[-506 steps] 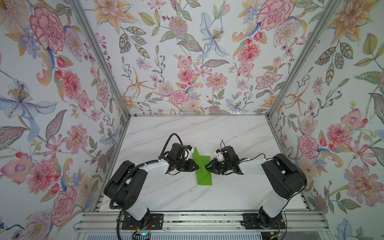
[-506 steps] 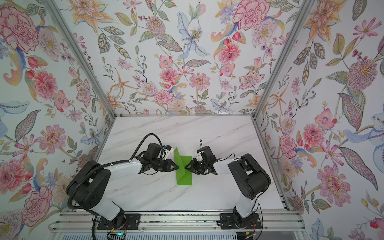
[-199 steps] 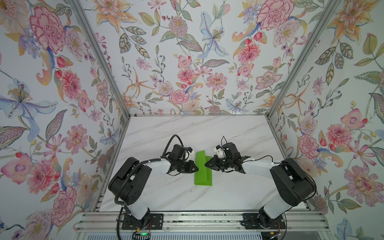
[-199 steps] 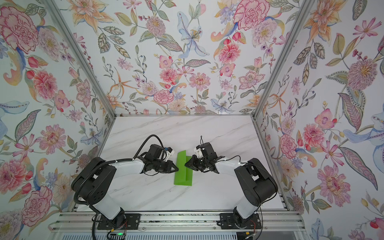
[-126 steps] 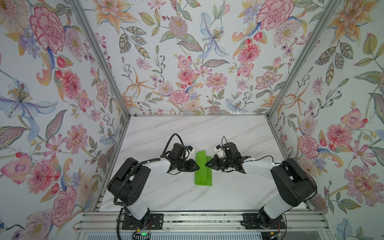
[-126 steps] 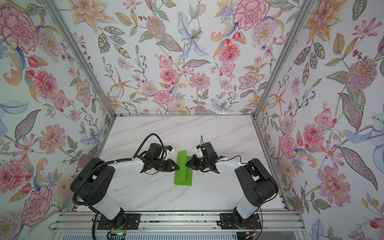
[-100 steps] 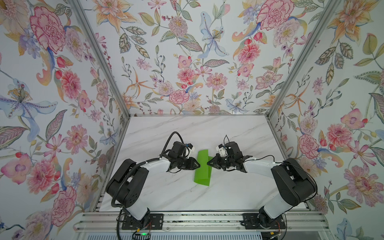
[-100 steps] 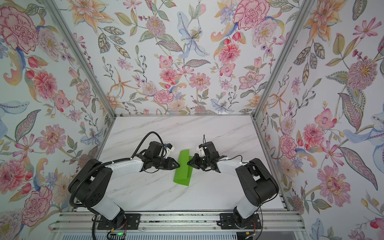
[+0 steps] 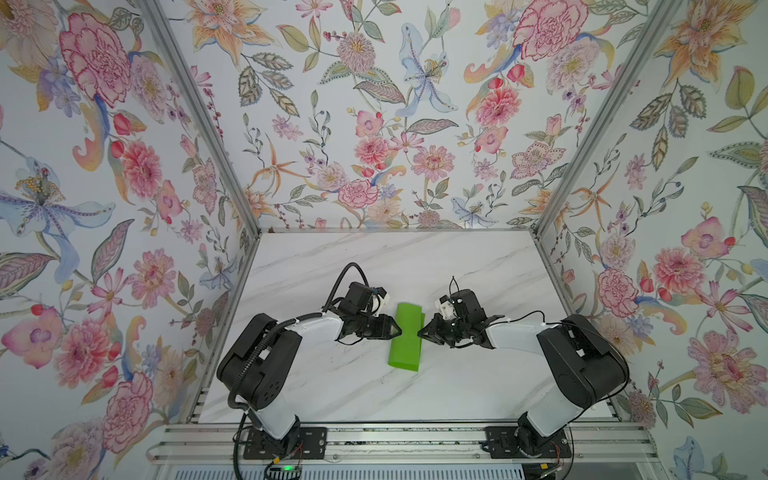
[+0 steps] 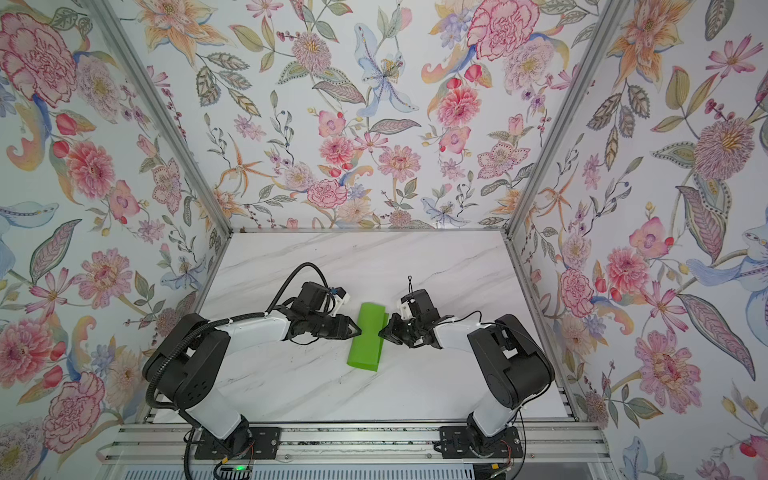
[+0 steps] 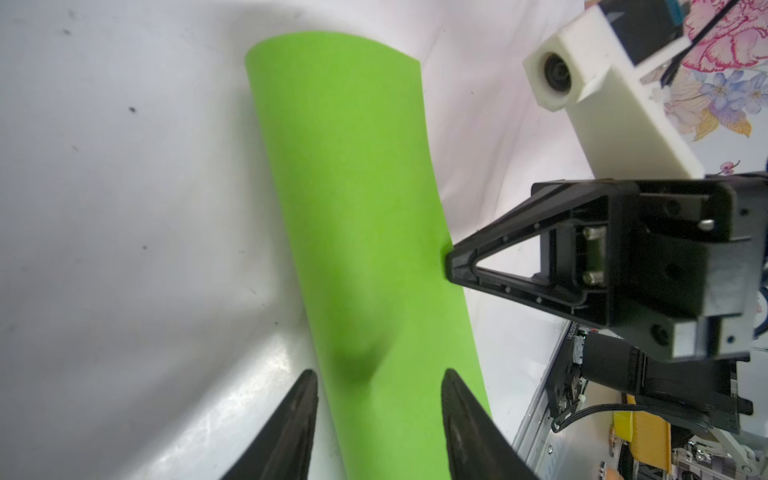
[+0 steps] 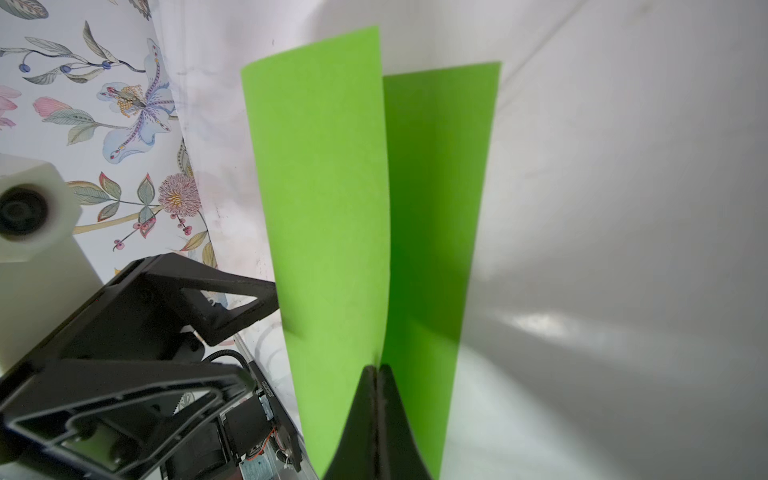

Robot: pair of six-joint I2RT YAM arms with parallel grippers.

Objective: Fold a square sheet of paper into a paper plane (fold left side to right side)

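Right wrist, matte green paper (half-folded, curved), marble table

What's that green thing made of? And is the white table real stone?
The green paper sheet looks like thin matte paper: it bends over in a soft curve and its edges are thin. The table looks like white marble with grey veins and a smooth, slightly shiny finish. Whether it is real stone or a printed surface cannot be told.
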